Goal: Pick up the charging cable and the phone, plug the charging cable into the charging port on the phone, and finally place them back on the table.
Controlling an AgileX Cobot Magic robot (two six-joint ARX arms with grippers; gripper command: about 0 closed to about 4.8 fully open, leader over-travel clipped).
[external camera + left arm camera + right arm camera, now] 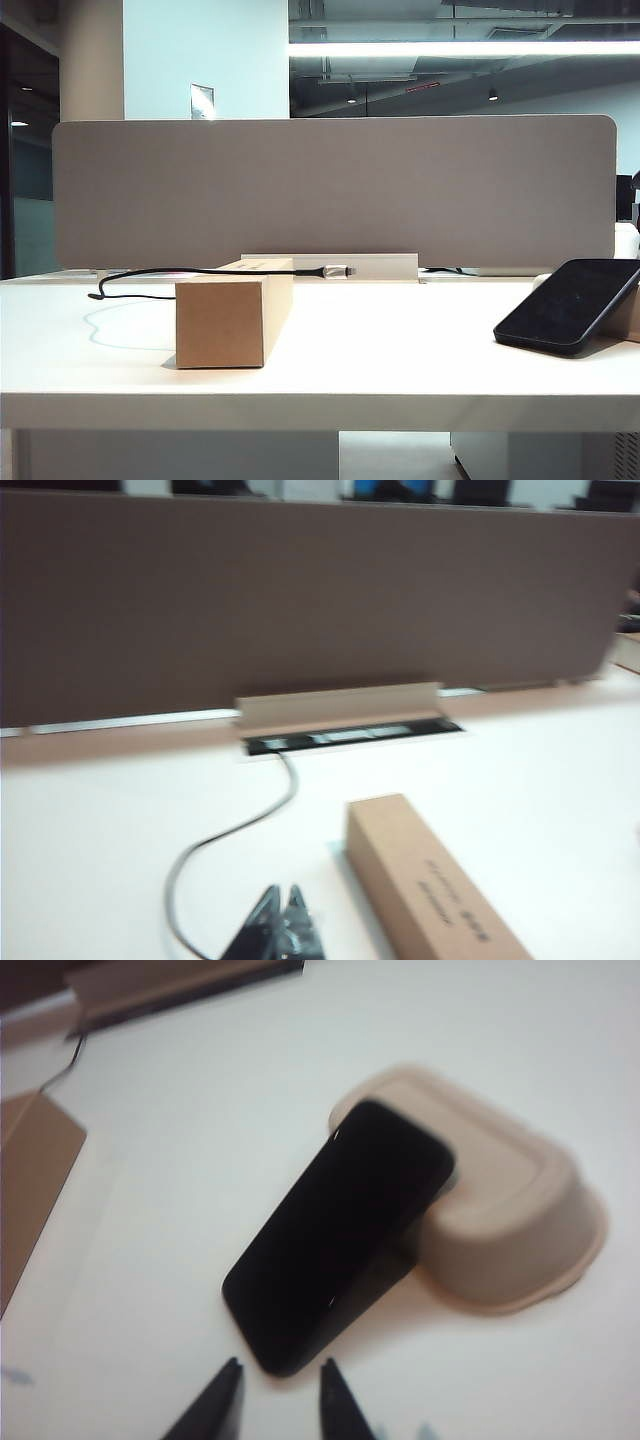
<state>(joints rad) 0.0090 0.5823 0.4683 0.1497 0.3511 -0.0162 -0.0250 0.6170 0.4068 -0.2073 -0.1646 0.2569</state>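
On the white table (400, 350) a cardboard box (232, 315) stands left of centre in the exterior view. The charging cable (200, 271) lies across its top, with the silver-grey plug tip (338, 270) jutting past the box's upper right edge toward 3 o'clock; the black cord trails off to 9 o'clock and drops to the tabletop. Behind runs the grey divider panel (330, 190).

The phone (565, 303) sits at about 4 o'clock from the box, well apart from it. It is tilted, its far end propped on an overturned beige tray (510, 1230) and its near end on the table. The screen is dark and shows no writing. The charging port cannot be made out.

The left gripper (280, 920), seen in the left wrist view, is held high, well away from the box, its two dark fingers pressed together with nothing between them. The cord curves past it from the cable slot (350, 736) at the divider's foot. Small dark print runs along the long side of the box there, but it is too blurred to read; it may be two short lines.

The right gripper (280, 1395), in the right wrist view, hovers well short of the phone's near end, its fingers a little way apart and empty.
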